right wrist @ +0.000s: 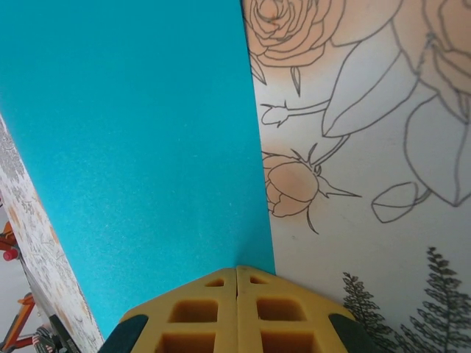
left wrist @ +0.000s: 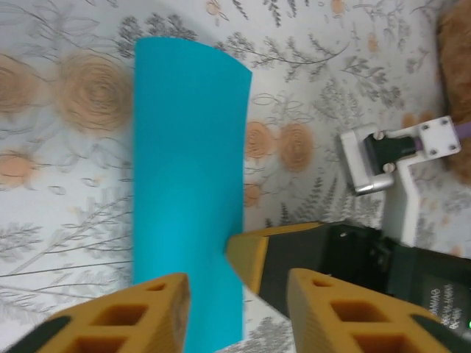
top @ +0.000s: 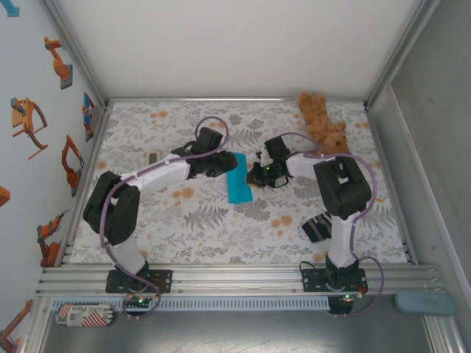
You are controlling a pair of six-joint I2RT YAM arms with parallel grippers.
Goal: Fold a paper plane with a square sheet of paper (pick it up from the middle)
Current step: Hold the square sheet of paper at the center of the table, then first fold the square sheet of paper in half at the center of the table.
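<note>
The square sheet of paper lies on the floral table mid-way between the arms, bright cyan and showing as a narrow rectangle. In the left wrist view the paper runs lengthwise and its far end curves up a little. My left gripper hovers over its far end, jaws apart, nothing between them. My right gripper is shut, and its joined yellow tips rest on the long edge of the paper. From the left wrist those right fingertips show touching the paper's right edge.
A brown teddy bear lies at the back right, close behind the right arm. A dark striped cloth sits beside the right arm's base. A small grey object lies at the left. Metal frame rails border the table.
</note>
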